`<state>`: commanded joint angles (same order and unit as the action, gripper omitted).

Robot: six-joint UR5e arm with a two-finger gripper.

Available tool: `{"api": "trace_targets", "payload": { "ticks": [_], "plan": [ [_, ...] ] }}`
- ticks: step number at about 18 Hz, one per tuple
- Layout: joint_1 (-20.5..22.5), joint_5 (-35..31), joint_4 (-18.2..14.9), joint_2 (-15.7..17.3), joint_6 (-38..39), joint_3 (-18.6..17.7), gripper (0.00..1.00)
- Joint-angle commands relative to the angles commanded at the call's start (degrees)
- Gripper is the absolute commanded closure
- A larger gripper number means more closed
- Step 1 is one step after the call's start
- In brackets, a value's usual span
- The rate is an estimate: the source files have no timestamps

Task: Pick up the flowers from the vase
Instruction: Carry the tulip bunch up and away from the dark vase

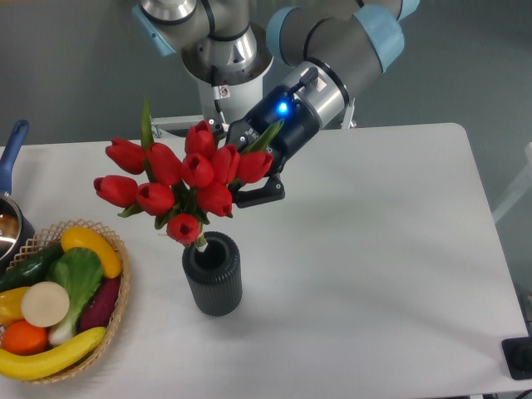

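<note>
The flowers (179, 183), a bunch of red tulip buds with green leaves, hang tilted just above the vase. Their short stem tips are level with the vase's round mouth, or barely inside it. The vase (214, 274) is small, dark grey and ribbed, and stands upright on the white table. My gripper (241, 170) comes in from the upper right and is shut on the flowers at the right side of the bunch. One black finger (262, 193) shows below the buds; the other is mostly hidden behind them.
A woven basket (120, 287) of vegetables and fruit sits at the left front of the table. A pot with a blue handle (10, 158) stands at the far left edge. The robot base (224, 91) rises behind the table's back edge.
</note>
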<state>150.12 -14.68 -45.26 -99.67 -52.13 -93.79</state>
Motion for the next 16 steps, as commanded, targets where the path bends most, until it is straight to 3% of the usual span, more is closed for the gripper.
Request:
{"api": "trace_targets", "payload": {
  "ticks": [8, 16],
  "plan": [
    [9.57, -0.44, 0.09, -0.79, -1.92, 0.71, 0.74],
    [14.68, -0.44, 0.35, -1.67, -6.05, -0.96, 0.74]
  ]
}}
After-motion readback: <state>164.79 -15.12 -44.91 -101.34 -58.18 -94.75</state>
